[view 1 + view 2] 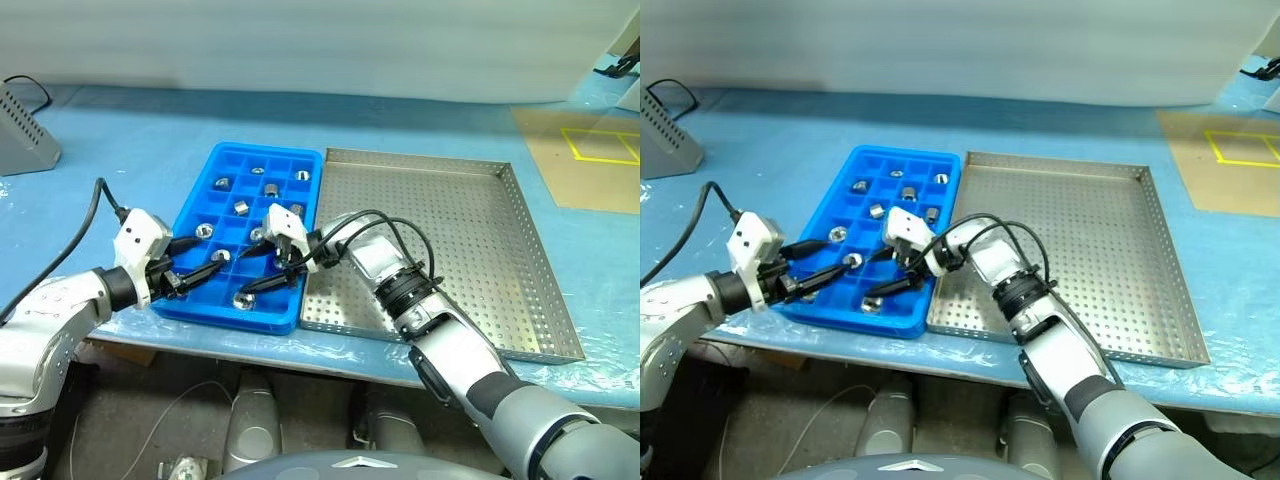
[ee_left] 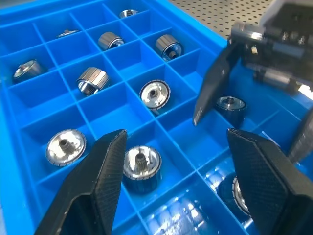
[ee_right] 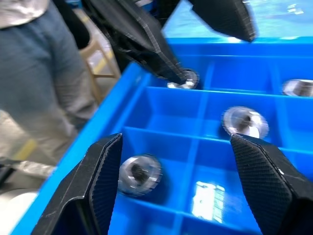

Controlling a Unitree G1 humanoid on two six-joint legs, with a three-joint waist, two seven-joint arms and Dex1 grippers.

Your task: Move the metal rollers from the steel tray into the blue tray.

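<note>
With the steel tray point(image 1: 470, 240) bare and the rollers point(image 1: 241, 208) already sitting in the blue tray's point(image 1: 200, 205) compartments, the right gripper point(image 1: 262, 268), fingers spread and empty, should lift straight up, clear of the left gripper point(image 1: 200, 274), whose fingers are likewise spread.

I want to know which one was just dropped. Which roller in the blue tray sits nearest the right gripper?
The roller in the blue tray's front row, nearest the robot, just below the open right gripper; another sits at the left end of that row, and the other rollers sit farther back.
</note>
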